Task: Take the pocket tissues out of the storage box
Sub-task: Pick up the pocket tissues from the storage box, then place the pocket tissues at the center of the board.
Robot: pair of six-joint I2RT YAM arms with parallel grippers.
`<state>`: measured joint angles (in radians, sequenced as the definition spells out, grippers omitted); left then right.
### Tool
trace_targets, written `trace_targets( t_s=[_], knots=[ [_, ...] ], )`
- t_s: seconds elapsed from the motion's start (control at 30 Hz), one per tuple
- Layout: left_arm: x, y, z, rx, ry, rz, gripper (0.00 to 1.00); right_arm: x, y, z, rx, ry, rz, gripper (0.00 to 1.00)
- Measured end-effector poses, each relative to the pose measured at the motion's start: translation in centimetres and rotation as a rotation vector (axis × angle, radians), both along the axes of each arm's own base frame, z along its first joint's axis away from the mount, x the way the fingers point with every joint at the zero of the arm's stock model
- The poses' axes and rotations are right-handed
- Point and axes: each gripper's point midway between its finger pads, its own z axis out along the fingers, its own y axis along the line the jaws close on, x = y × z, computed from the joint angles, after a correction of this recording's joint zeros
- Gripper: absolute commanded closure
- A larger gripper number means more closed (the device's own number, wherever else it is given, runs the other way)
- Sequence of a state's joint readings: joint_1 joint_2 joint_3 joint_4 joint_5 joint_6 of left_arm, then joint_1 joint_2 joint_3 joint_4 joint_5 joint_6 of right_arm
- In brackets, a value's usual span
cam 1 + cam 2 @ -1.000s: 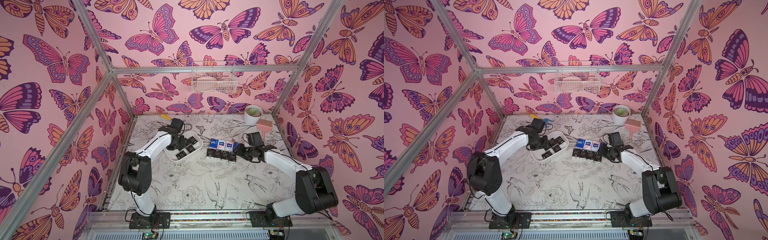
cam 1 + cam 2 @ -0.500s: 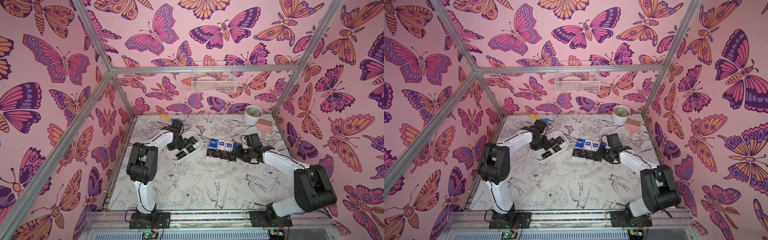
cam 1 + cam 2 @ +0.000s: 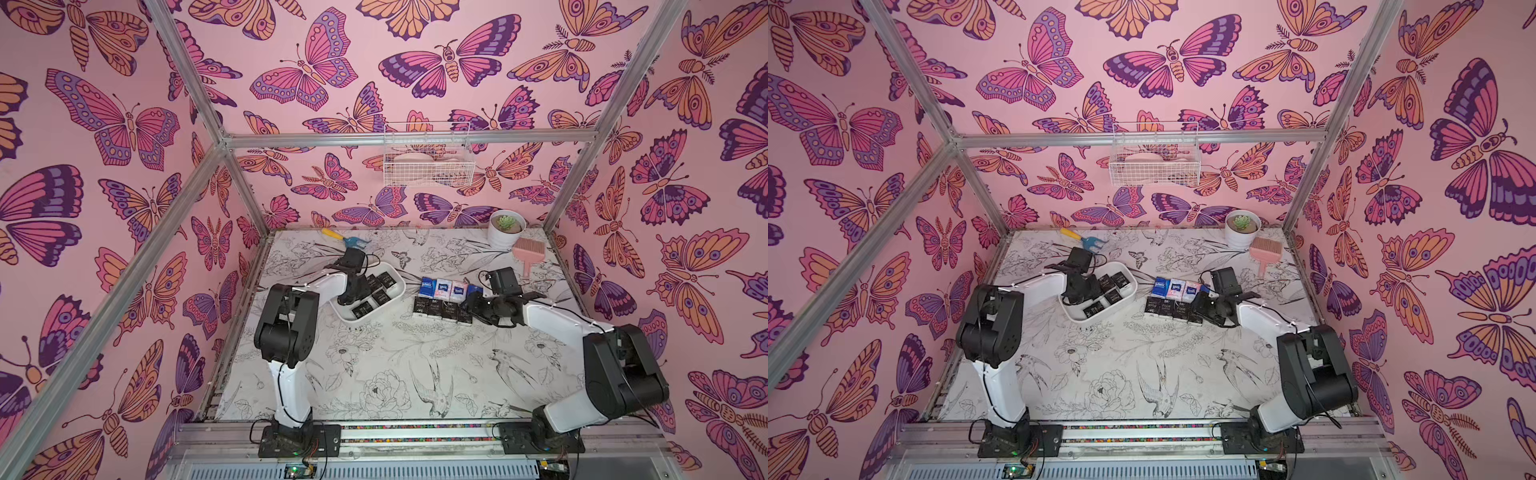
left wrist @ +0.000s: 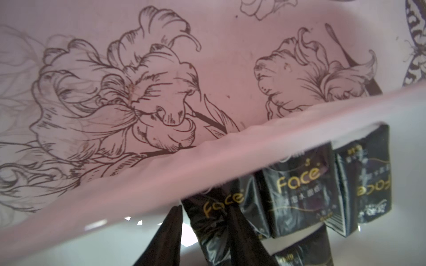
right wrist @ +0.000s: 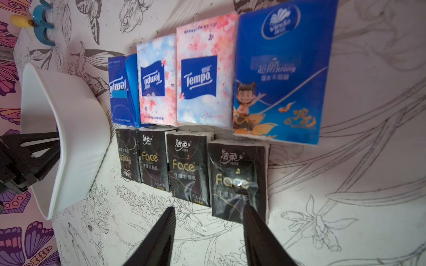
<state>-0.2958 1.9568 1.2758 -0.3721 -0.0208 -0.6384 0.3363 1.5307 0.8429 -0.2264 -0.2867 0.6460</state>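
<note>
Reaching down into the storage box [image 4: 207, 165], the left gripper [image 4: 202, 207] has its jaws drawn narrow about one black packet [image 4: 221, 198]. One finger stands just clear of the packet's edge and the other lies across its glossy face. Whether the packet is truly pinched cannot be told. The rest of the pocket tissues [image 4: 297, 184] in the box lie near that packet, just beside and beyond the fingertips. The likeliest fault from here is a poor bite: a finger resting on slick film rather than on an edge may slide off as the lift begins. It may also nip the neighbouring packet, so that two rise and one falls back. The box looks light and nothing pins it, so a packet wedged among the others could drag or tip it. The rim just ahead of the fingertips could also snag a packet drawn out at a slant. The left arm stands tall from its base, elbow high, forearm reaching forward, wrist pitched steeply down into the box. The right arm lies low and stretched, its forearm nearly level over the table [image 3: 374, 374]. The right gripper [image 5: 208, 208] has its jaws apart with nothing between them. One fingertip is at the corner of the nearest of the laid-out packets [image 5: 198, 92], which sit in two rows just ahead of it, their far end close to the box.
</note>
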Motion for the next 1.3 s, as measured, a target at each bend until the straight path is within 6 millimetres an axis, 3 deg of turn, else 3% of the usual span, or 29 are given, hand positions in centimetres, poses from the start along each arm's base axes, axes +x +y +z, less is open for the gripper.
trace_targets(
  t_s=[0.4, 0.73, 0.97, 1.07, 1.2, 1.3],
  knots=[
    [-1.0, 1.2, 1.1, 0.037, -0.079, 0.028, 0.91, -0.7, -0.1, -0.7, 0.000, 0.020, 0.004, 0.49],
    [-2.7, 1.2, 6.3, 0.052, -0.170, -0.045, 0.95, -1.2, -0.3, 0.1, -0.010, 0.021, 0.014, 0.49],
    [-4.9, 0.1, 8.3, 0.037, -0.179, -0.114, 0.93, -1.4, -0.5, 1.2, -0.018, 0.004, 0.022, 0.49],
    [-6.5, -2.3, 9.5, 0.000, -0.174, -0.194, 0.91, -1.6, -0.6, 1.1, -0.023, 0.012, 0.026, 0.49],
    [-9.8, -10.2, 12.3, -0.072, -0.202, -0.424, 0.90, -2.1, -0.7, 0.9, -0.035, 0.028, 0.035, 0.49],
    [-12.9, -15.2, 12.8, -0.121, -0.191, -0.578, 0.90, -2.3, -0.8, 0.9, -0.037, 0.035, 0.037, 0.49]
  ],
)
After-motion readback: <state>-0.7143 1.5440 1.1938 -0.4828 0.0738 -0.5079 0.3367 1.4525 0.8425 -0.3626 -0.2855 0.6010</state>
